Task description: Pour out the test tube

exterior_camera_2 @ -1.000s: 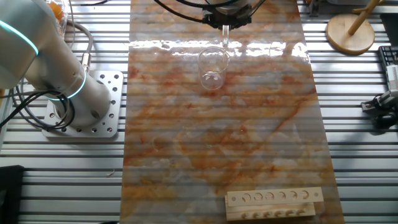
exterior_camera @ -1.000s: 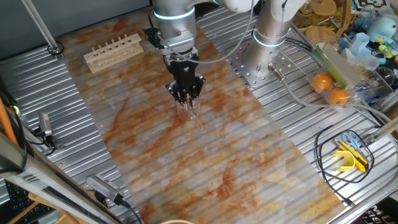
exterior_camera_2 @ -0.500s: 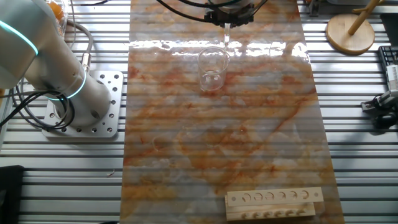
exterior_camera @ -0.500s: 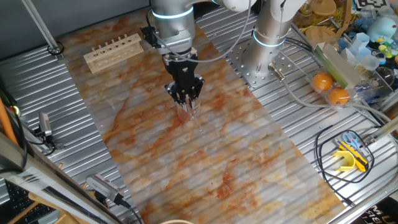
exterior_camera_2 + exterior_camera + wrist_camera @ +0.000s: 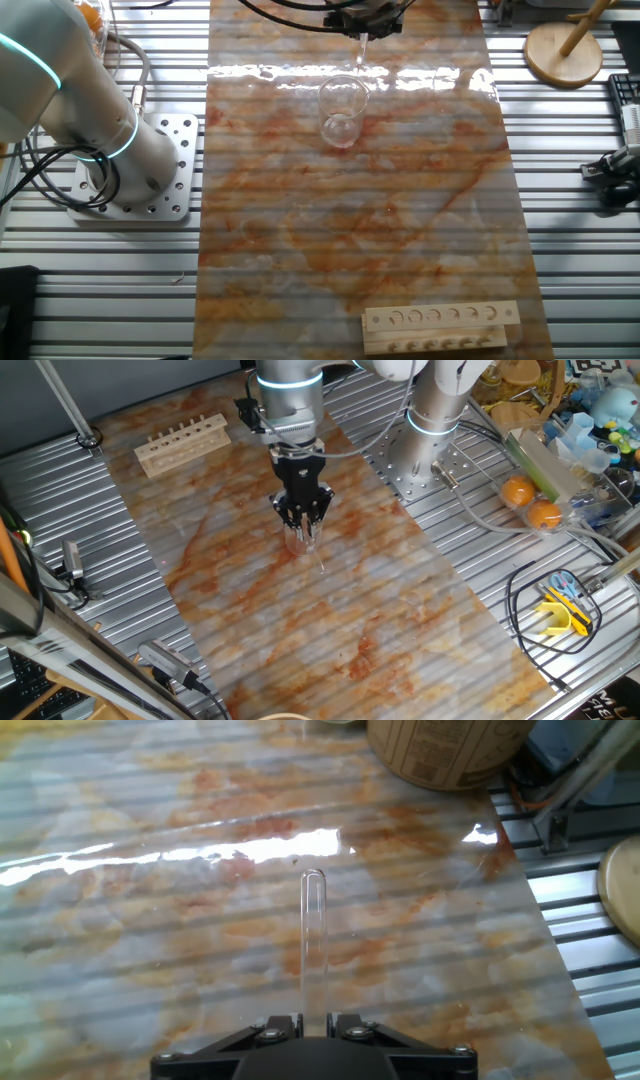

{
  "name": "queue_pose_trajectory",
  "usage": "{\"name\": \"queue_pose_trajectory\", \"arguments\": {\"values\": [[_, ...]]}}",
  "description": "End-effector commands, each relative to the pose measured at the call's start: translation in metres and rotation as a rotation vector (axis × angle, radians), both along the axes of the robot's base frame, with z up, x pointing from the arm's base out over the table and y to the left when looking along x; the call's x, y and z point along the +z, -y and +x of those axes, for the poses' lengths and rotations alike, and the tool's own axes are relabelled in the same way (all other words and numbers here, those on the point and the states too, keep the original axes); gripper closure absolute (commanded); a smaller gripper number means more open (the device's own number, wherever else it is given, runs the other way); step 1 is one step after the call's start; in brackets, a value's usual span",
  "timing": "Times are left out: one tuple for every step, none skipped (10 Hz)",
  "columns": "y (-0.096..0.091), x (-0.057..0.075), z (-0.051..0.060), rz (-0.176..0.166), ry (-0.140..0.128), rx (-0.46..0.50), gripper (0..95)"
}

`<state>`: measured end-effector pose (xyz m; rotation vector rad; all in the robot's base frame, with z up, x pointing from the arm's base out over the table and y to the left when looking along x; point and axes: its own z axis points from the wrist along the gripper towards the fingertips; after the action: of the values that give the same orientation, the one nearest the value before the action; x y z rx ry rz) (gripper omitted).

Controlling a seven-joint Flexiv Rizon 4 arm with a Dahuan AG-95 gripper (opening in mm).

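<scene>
Your black two-finger end effector (image 5: 302, 525) was clamped on the slim clear glass test tube (image 5: 314, 942), held at a slant above the marbled orange tabletop (image 5: 400, 250) beside the wider clear glass beaker (image 5: 341, 110); carrying appeared under way, tilting over the beaker next.

One fixed view is taken from high above a long edge of the worktop (image 5: 400, 630), angled down across it. The other fixed view is taken nearly overhead from the opposite side. The rack (image 5: 182, 443) (image 5: 441, 328) is shared by both. The hand view is taken close, along the fingers (image 5: 268, 1032).
</scene>
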<state>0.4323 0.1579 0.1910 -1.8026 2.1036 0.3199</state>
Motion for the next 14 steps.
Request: {"name": "queue_pose_trajectory", "arguments": {"values": [[-0.0006,-0.0007,0.0006,0.012,0.000,-0.010,95.0],[-0.0006,-0.0007,0.0005,0.015,-0.002,-0.016,95.0],[-0.0006,-0.0007,0.0005,0.021,-0.002,-0.021,95.0],[0.0000,-0.0008,0.0005,0.021,-0.003,-0.022,95.0],[0.0007,-0.0008,0.0005,0.024,-0.003,-0.022,95.0],[0.0012,-0.0010,0.0001,0.028,-0.004,-0.026,95.0],[0.0036,-0.0019,-0.0009,0.033,-0.008,-0.037,95.0],[0.0054,-0.0030,-0.0023,0.046,-0.007,-0.037,95.0],[0.0061,-0.0038,-0.0033,0.053,-0.007,-0.040,95.0],[0.0063,-0.0040,-0.0035,0.071,-0.008,-0.043,95.0],[0.0063,-0.0040,-0.0035,0.080,-0.009,-0.044,95.0],[0.0063,-0.0040,-0.0036,0.086,-0.009,-0.050,95.0],[0.0063,-0.0040,-0.0036,0.090,-0.009,-0.050,95.0],[0.0063,-0.0039,-0.0036,0.095,-0.008,-0.051,95.0]]}}
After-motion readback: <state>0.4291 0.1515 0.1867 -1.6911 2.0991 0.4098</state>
